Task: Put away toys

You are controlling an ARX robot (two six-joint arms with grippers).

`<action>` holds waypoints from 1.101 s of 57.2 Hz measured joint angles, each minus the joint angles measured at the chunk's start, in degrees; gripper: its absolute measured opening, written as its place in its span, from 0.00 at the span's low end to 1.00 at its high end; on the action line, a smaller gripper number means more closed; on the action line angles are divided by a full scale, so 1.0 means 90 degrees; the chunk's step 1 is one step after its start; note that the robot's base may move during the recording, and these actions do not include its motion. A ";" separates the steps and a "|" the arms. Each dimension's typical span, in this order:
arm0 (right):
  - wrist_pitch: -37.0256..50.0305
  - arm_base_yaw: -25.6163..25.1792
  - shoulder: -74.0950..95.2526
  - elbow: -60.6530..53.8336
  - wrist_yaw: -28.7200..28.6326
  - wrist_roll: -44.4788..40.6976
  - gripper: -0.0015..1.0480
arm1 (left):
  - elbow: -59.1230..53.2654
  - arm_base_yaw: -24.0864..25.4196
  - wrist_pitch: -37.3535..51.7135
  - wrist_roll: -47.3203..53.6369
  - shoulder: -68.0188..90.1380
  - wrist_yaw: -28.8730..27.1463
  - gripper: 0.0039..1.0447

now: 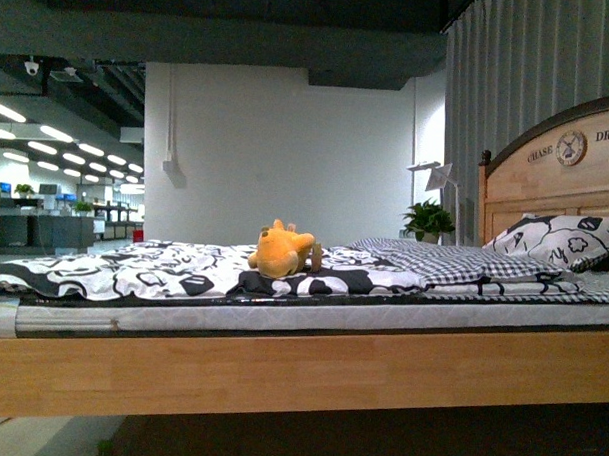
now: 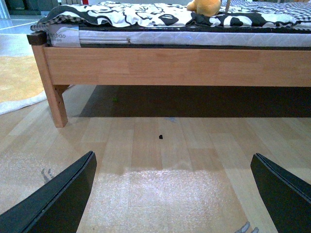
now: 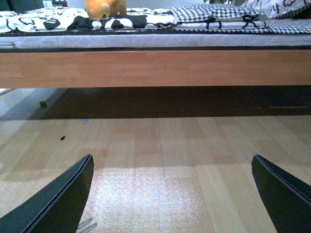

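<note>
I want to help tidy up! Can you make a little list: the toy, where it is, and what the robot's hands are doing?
toy: orange plush animal
where: on the black-and-white bedspread, middle of the bed
pillow: patterned, by the headboard, apart from the toy
left hand: open, empty, over the floor in front of the bed
right hand: open, empty, same
put away: not yet
</note>
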 joint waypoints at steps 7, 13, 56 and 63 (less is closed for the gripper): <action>-0.0002 0.0000 0.0000 0.0000 0.0000 0.0000 0.94 | 0.0000 0.0000 0.0000 0.0000 0.0000 0.0000 0.94; 0.0000 0.0000 0.0000 0.0000 0.0000 0.0000 0.94 | 0.0000 0.0000 0.0000 0.0000 0.0000 0.0000 0.94; 0.0000 0.0000 0.0000 0.0000 0.0000 0.0002 0.94 | 0.0000 0.0000 0.0000 0.0000 0.0000 0.0000 0.94; 0.0000 0.0000 0.0000 0.0000 0.0000 0.0000 0.94 | 0.0000 0.0000 0.0000 0.0000 0.0000 0.0000 0.94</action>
